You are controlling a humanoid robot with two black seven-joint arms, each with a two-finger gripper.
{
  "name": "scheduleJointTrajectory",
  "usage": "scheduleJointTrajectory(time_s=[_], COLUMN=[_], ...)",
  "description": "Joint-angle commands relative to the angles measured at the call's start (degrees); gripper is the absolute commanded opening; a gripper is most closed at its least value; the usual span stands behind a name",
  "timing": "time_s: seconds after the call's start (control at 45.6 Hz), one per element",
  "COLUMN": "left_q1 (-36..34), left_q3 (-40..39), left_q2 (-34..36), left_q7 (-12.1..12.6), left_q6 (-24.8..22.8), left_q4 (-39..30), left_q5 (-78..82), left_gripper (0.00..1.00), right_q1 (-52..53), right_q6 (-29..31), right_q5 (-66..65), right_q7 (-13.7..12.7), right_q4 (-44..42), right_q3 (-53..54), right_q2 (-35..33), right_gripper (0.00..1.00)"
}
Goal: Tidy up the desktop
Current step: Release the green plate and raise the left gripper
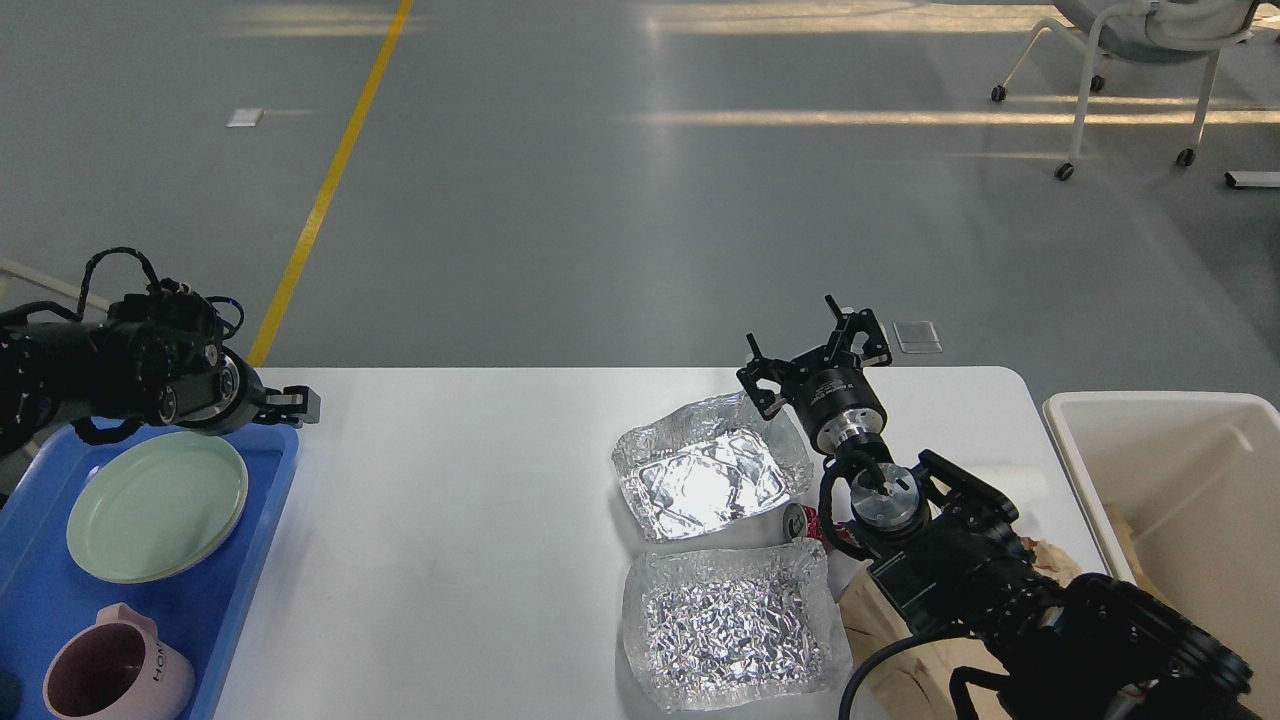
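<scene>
The white desktop [480, 520] fills the lower part of the head view. On it lie two crumpled foil trays, one further back [705, 480] and one nearer [730, 625]. A small can [797, 520] lies on its side between them. A brown paper bag [885, 625] lies under my right arm. My right gripper [812, 345] hovers open and empty just behind the far foil tray. My left gripper [296, 403] hangs over the back right corner of the blue tray [225, 600]. It is seen side-on, so its fingers cannot be told apart, and it holds nothing visible.
In the blue tray lie a pale green plate [155, 505] and a pink mug [115, 675]. A deep off-white bin [1180, 470] stands off the table's right end with brown paper inside. A wheeled chair [1130, 60] stands far back on the grey floor.
</scene>
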Motion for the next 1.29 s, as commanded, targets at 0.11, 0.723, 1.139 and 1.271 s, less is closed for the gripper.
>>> scheduleJointTrajectory(time_s=[0.11, 0.723, 1.139, 1.271], left_q1=[-11.5, -40.5, -60.8, -64.5], left_q3=[1.8, 2.1, 2.1, 2.0], left_q2=[0.3, 0.1, 0.3, 0.3], left_q7=[-0.6, -0.4, -0.4, -0.8], left_q6=[-13.6, -30.4, -30.4, -30.4], left_q4=[-2.0, -4.7, -6.9, -7.4], left_q5=[-7.7, -12.0, -11.9, -11.9], left_gripper=[0.9, 0.9, 0.93, 0.95], right_q1=[0.0, 0.0, 0.0, 0.0], right_q6=[0.0, 0.0, 0.0, 0.0], right_q5=[0.0, 0.0, 0.0, 0.0], right_q7=[0.0, 0.0, 0.0, 0.0], right_q4=[0.0, 0.0, 0.0, 0.0], right_q3=[0.0, 0.0, 0.0, 0.0], right_q2=[0.0, 0.0, 0.0, 0.0], right_gripper=[1.0, 1.0, 1.0, 1.0])
